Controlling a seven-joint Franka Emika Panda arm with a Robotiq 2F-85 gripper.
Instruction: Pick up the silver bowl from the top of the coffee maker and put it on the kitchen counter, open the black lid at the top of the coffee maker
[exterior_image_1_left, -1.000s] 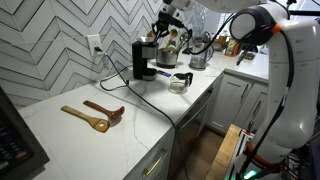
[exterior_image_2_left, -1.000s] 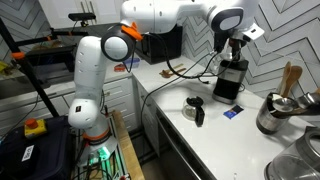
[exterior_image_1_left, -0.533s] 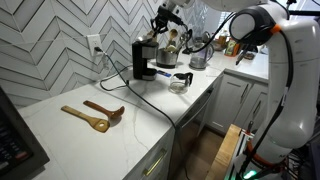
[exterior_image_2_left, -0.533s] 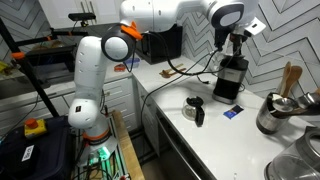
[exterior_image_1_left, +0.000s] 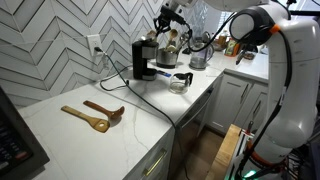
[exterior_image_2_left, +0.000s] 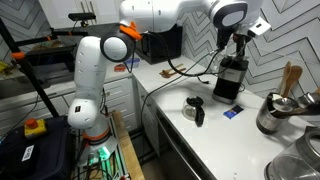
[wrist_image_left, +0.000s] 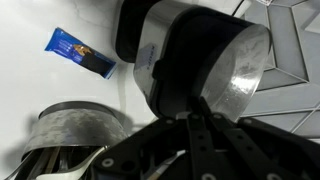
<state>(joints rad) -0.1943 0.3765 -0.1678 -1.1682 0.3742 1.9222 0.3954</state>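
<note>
The black coffee maker (exterior_image_1_left: 145, 60) stands on the white kitchen counter (exterior_image_1_left: 70, 135) by the tiled wall; it also shows in the other exterior view (exterior_image_2_left: 230, 78). My gripper (exterior_image_2_left: 238, 47) hangs just over its top, as an exterior view (exterior_image_1_left: 160, 32) also shows. In the wrist view my fingers (wrist_image_left: 185, 118) are pinched together on the rim of the silver bowl (wrist_image_left: 240, 65), which takes up part of the frame, with the coffee maker (wrist_image_left: 128, 30) behind it. The black lid is hidden behind the bowl and gripper.
A glass carafe (exterior_image_1_left: 180, 80) (exterior_image_2_left: 197, 108) stands in front of the coffee maker. A blue packet (exterior_image_2_left: 231, 113) (wrist_image_left: 80, 52) lies beside it. A steel pot with utensils (exterior_image_2_left: 272, 115) (wrist_image_left: 75, 135) is nearby. Wooden spoons (exterior_image_1_left: 95, 115) lie further along the counter.
My gripper has risen slightly above the coffee maker's top. Everything else is still.
</note>
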